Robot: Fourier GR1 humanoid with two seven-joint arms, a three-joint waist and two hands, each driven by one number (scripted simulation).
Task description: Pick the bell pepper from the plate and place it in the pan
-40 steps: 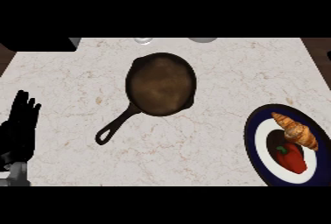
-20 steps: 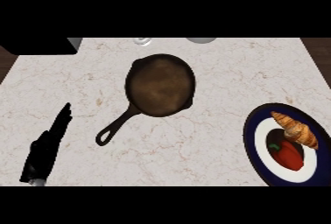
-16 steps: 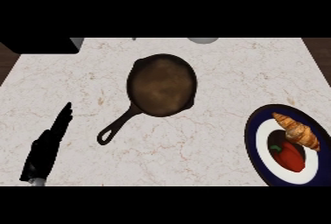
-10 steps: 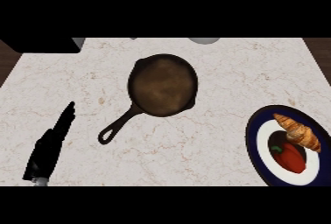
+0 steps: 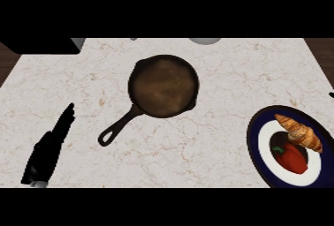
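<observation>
Marble counter point(image 5: 222, 62) fills the view, and your left hand point(image 5: 47, 152) lies edge-on at its lower left, fingers straight and holding nothing. Near it, the pan point(image 5: 163, 86) sits with its handle angled down toward that hand. Well apart, at the right edge, the plate point(image 5: 256, 145) carries the bell pepper point(image 5: 295, 157) on its lower half, with a croissant point(image 5: 300, 133) just above it, perhaps touching. A dark speck at the right border may be your right hand point(image 5: 331, 94); too little shows to tell how it is set. Use that hand: come down over the pepper's lower side, away from the croissant, and curl round it before lifting clear of the rim.
</observation>
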